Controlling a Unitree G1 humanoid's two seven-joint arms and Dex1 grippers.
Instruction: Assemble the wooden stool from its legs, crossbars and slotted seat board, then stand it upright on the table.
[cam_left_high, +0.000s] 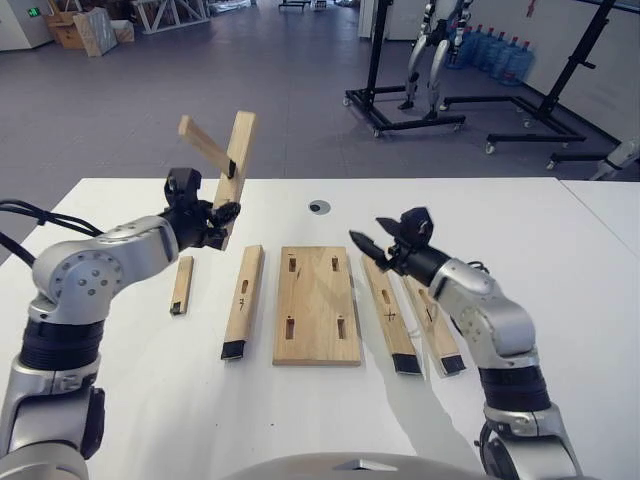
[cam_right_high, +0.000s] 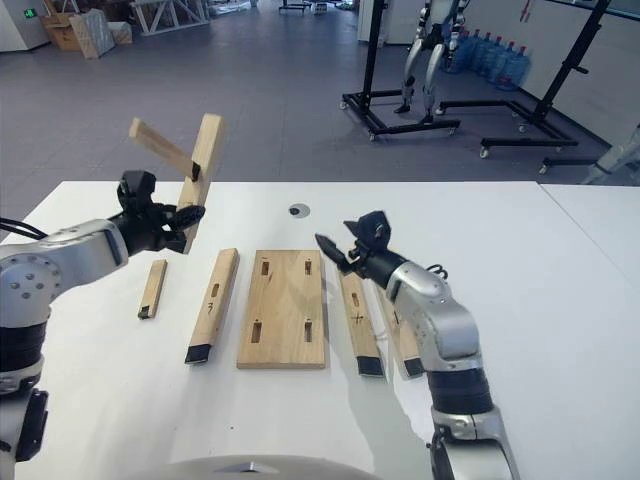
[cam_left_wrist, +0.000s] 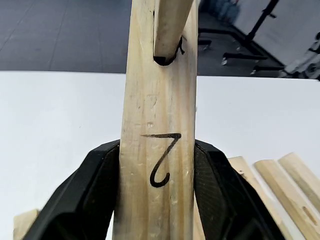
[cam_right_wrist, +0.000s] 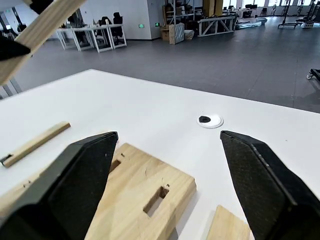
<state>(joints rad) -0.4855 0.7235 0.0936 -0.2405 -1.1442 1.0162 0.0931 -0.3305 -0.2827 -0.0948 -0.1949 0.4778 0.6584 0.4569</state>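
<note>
Smooth pale leg (cam_left_wrist: 157, 150) clamped between black jaws; rectangular slotted seat board (cam_left_high: 316, 303) flat.

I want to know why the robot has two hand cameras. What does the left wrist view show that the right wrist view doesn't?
Left wrist view: close up, the left gripper shut on a leg, with a crossbar plugged into its slot. Right wrist view: the open right gripper by the seat board, a loose crossbar and a round hole. Both: the white table and spare legs lying flat.
</note>
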